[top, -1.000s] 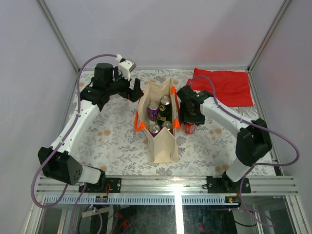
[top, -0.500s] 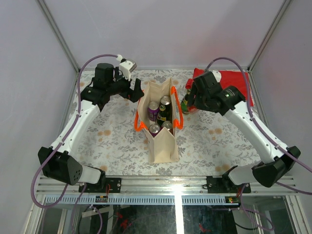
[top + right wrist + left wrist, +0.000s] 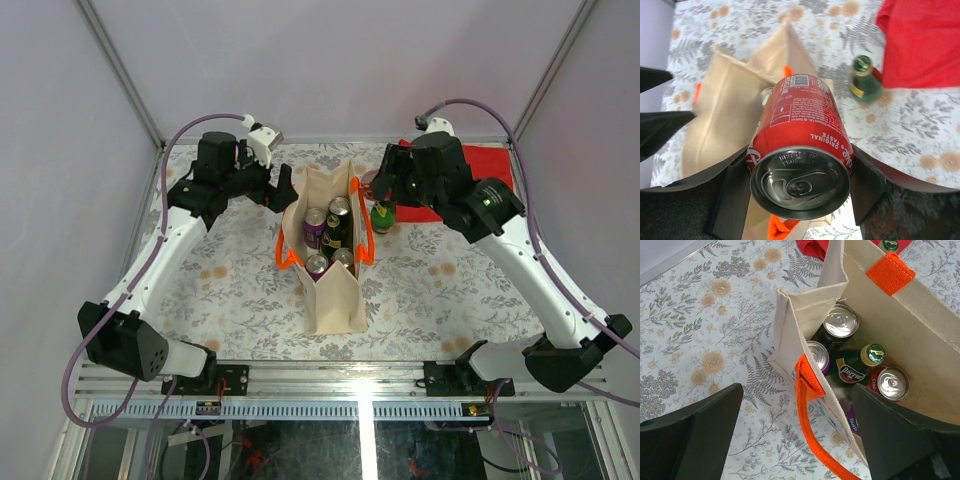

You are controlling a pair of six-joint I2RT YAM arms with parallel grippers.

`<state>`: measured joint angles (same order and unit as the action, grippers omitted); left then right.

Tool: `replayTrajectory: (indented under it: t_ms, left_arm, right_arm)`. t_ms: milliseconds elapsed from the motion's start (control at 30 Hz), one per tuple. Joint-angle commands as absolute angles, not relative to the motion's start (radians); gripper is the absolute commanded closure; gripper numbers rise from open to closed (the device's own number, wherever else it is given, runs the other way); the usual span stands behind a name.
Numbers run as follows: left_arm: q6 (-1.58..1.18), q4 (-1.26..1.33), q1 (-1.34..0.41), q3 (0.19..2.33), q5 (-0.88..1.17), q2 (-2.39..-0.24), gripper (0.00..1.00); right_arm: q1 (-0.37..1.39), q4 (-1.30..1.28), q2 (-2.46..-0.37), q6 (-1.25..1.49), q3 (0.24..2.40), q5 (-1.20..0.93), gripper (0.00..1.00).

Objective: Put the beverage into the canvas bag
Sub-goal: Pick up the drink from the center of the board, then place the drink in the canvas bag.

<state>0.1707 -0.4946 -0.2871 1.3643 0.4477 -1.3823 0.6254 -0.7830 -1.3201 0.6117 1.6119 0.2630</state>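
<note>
The beverage, a red cola can (image 3: 800, 150), lies top-end toward the right wrist camera with my right gripper (image 3: 799, 172) shut on its sides. In the top view the right gripper (image 3: 378, 188) hangs with the can (image 3: 371, 182) in the air by the far right rim of the canvas bag (image 3: 335, 300). The bag (image 3: 900, 320) stands open, beige with orange handles (image 3: 812, 405), and holds several cans and a green bottle (image 3: 865, 360). My left gripper (image 3: 800, 440) is open and hangs beside the bag's left wall without touching it. From above, the left gripper (image 3: 278, 188) sits at the bag's far left corner.
A green bottle (image 3: 383, 215) stands on the patterned table just right of the bag, also in the right wrist view (image 3: 865, 80). A flat red cloth (image 3: 470, 175) lies at the back right. Cage posts and grey walls ring the table.
My right arm has lifted the red can off the table beside the bag's right side and carried it up and toward the back. The left arm has barely moved.
</note>
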Motion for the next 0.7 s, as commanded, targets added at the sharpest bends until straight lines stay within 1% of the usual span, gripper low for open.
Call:
replayTrajectory:
  t_ms: [0,167,267,433,667]
  left_arm:
    - [0.127,-0.474,-0.292,1.353,0.429,-1.356,0.10]
    - [0.026,-0.464,-0.273,1.351,0.397,-1.361,0.10]
    - [-0.038,-0.441,-0.235,1.335,0.385,-1.351,0.10]
    - [-0.101,-0.430,-0.159,1.314,0.369,-1.341,0.10]
    - [-0.103,-0.425,-0.136,1.289,0.357,-1.327,0.10]
  right_arm:
    - [0.701,-0.626,-1.376,0.544,1.764,0.201,1.00]
    - [0.805,-0.726,-1.502,0.492,1.906,0.203,1.00]
    - [0.848,-0.773,-1.550,0.481,1.932,0.193,1.00]
    - [0.889,-0.808,-1.558,0.507,1.856,0.167,1.00]
    - [0.953,-0.880,-1.563,0.539,1.753,0.126,1.00]
